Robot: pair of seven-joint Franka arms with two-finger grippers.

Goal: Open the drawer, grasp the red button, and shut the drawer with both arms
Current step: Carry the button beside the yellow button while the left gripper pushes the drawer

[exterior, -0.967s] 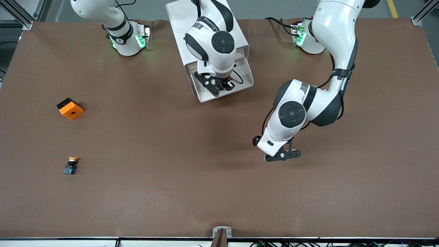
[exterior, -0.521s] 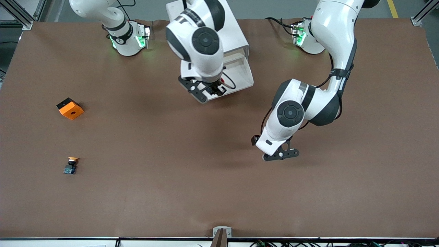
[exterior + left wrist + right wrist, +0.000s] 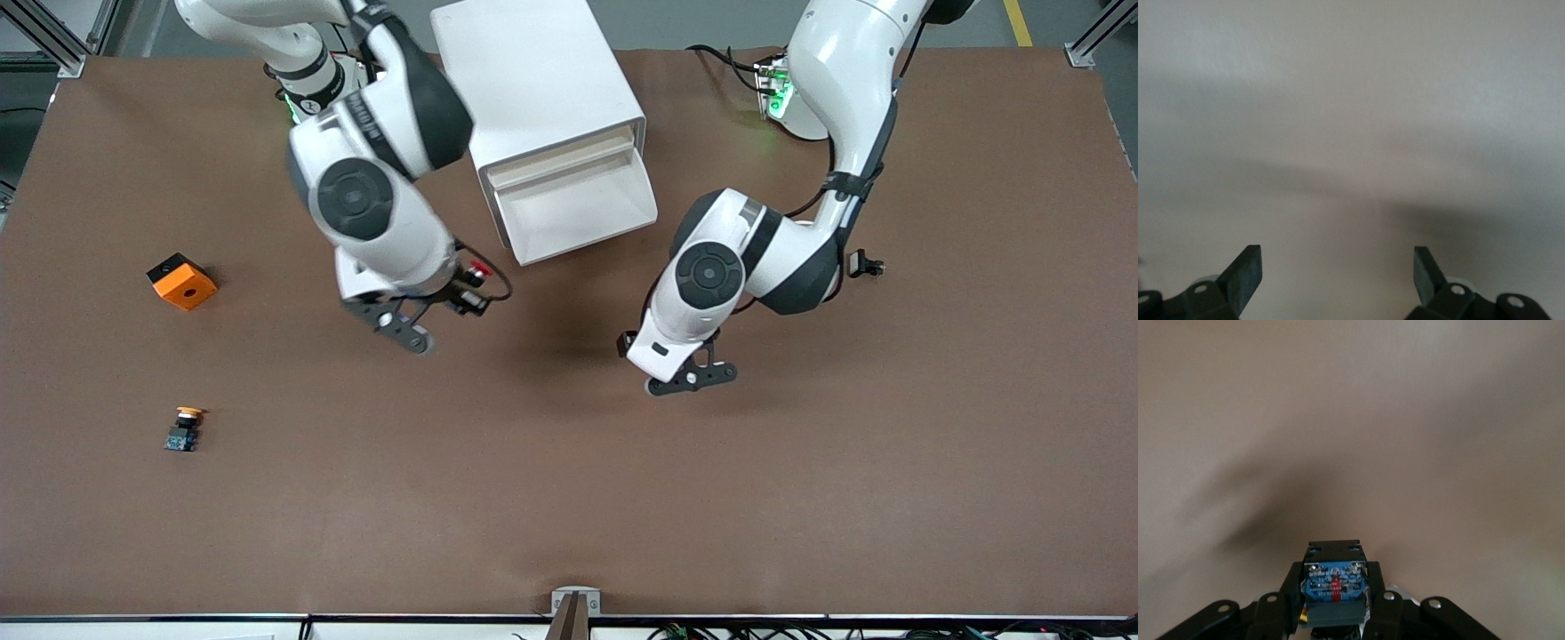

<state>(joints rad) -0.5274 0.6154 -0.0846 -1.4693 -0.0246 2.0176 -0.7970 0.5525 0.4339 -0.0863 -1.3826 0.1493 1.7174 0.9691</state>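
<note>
Small, light, rigid red-capped push button [image 3: 1335, 585] pinched by its blue base in right gripper [image 3: 460, 295] fingers over brown desk [image 3: 569, 498], likely slip-prone; left gripper [image 3: 1337, 273] fingers wide, empty

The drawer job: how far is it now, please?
Done: the drawer stands pulled out of the cabinet and looks empty. In hand: the right gripper is shut on the red button, above the table. Left: closing the drawer; the left gripper hangs open near it.

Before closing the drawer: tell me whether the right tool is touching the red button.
Touching. The right wrist view shows the right tool with its fingers clamped on the button.
</note>
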